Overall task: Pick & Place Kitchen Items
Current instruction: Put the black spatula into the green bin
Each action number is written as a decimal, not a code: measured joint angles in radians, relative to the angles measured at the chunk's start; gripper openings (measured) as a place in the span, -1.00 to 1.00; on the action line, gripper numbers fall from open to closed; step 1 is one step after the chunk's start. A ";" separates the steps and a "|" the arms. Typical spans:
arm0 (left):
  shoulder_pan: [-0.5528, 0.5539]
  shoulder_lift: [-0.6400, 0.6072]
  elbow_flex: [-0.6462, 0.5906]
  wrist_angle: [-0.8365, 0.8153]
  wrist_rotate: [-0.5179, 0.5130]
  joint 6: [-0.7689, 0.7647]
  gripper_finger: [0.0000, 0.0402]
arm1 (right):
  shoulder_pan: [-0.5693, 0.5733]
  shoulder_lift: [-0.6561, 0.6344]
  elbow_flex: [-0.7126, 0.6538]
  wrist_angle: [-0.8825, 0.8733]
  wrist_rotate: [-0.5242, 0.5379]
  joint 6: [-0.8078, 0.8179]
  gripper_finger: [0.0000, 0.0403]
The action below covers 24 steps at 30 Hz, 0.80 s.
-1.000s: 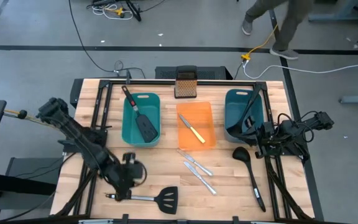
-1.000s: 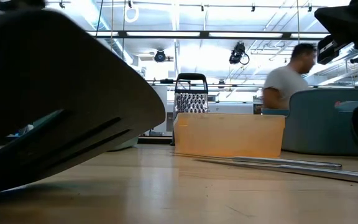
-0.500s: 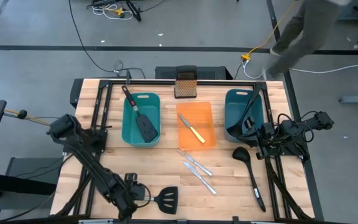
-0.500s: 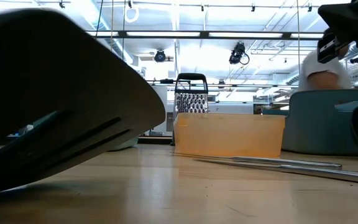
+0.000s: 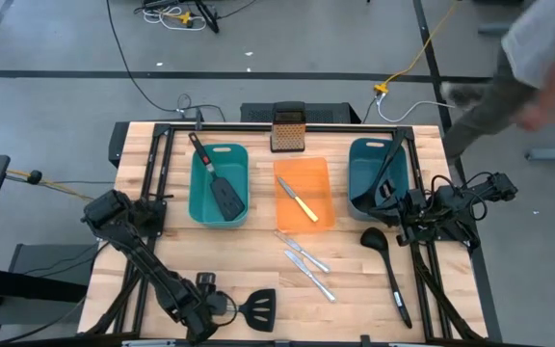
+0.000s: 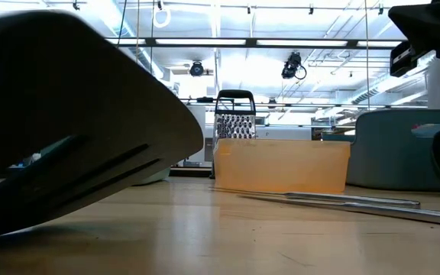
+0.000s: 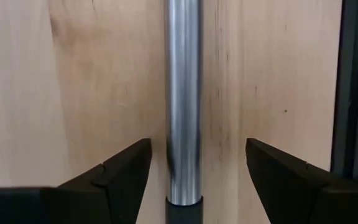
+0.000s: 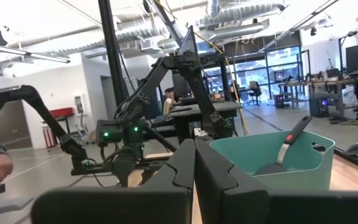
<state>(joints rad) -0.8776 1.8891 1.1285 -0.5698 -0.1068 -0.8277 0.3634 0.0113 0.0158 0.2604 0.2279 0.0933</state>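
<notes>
Steel handle dead centre between the jaws: the left gripper [image 7: 194, 177] has dropped low at the near edge of the wooden desk [image 5: 258, 260] and spread wide in the last second, straddling the shaft of the black slotted spatula with its silver handle [image 5: 249, 307], which lies flat near the front edge. No contact visible yet, so I judge the grasp is about to happen. The right gripper [image 8: 194, 171] stays closed and empty, parked beside the right teal plastic bin [image 5: 374, 173], which holds a black utensil. A second spatula already sits in the left teal bin [image 5: 203, 183].
</notes>
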 joint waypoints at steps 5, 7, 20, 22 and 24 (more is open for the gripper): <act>0.000 0.005 -0.001 -0.010 -0.027 0.038 0.26 | 0.000 0.000 0.000 0.000 0.000 0.000 -0.96; -0.001 0.006 -0.001 -0.020 -0.045 0.054 0.17 | 0.000 0.000 0.000 0.000 0.001 0.000 -0.96; -0.017 0.008 -0.004 -0.041 -0.108 0.115 -0.62 | 0.000 0.000 0.000 -0.014 0.026 -0.002 -0.96; -0.023 0.007 0.002 -0.042 -0.106 0.151 -0.62 | 0.000 0.000 0.000 -0.014 0.026 -0.001 -0.96; -0.024 0.009 0.027 -0.071 -0.105 0.193 -0.62 | 0.000 0.000 0.000 -0.014 0.026 0.000 -0.96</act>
<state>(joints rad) -0.9016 1.8978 1.1553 -0.6408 -0.2119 -0.6346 0.3634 0.0114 0.0158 0.2462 0.2535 0.0930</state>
